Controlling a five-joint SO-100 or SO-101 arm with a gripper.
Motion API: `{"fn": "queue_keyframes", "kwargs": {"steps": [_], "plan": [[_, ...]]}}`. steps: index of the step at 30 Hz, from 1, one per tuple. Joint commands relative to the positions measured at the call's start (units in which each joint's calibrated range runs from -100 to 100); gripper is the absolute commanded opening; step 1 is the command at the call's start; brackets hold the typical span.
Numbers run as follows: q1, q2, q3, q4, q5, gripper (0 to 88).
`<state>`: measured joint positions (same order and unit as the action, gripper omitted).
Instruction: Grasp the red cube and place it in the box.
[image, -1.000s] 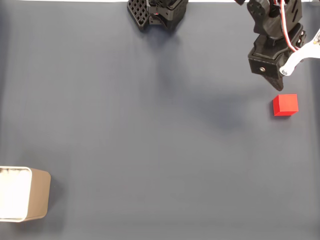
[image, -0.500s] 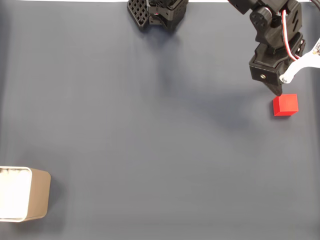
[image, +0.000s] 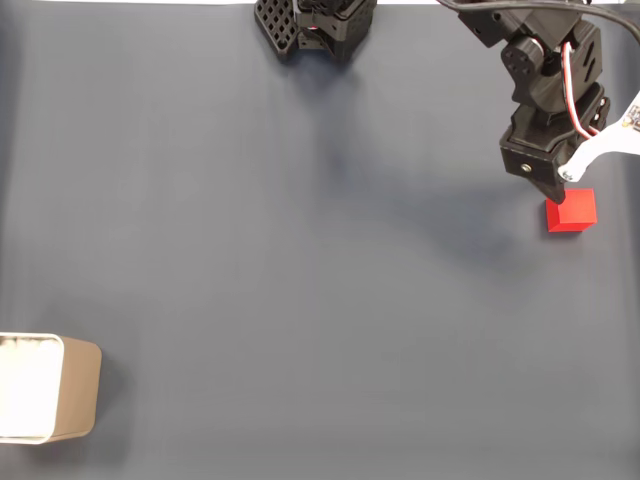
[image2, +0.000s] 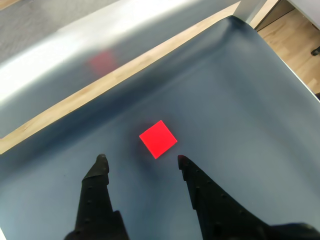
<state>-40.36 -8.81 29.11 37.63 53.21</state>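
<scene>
We are over a wide dark blue-grey mat that covers the table, and the step in hand, as we judge it, is the approach to the grasp: nothing has been picked up yet. The black arm with red and white wiring reaches in from the top right of the fixed view. At the far lower left of that view, well apart from everything else, sits the small tan, cardboard-coloured square box with rounded corners and a white lining; it looks empty as far as we can see.

Our black two-finger gripper stands wide apart, its jaws spread more than the cube's width, and it holds nothing and touches nothing. In the wrist view the two dark fingertips frame a gap, and the small bright red matte cube lies on the mat just beyond that gap, slightly toward the right finger and turned at an angle to the jaws. In the fixed view the same cube rests at the right side of the mat, with the gripper just above its upper left corner.

The next move, in our judgement, calls for us to come forward and down until the cube sits between the fingers, then squeeze. Since the cube is rotated, a small wrist turn may help the pads meet flat faces.
</scene>
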Motion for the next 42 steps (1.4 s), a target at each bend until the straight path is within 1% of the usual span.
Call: {"fn": "queue_keyframes", "kwargs": {"steps": [1, 30, 42], "plan": [[-0.3, 0.1, -0.3, -1.9, -0.7, 33.1], [-0.8, 6.6, 2.7, -9.8, -1.1, 33.8], [-0.8, 9.1, 2.7, -12.2, -0.2, 33.8]]}}
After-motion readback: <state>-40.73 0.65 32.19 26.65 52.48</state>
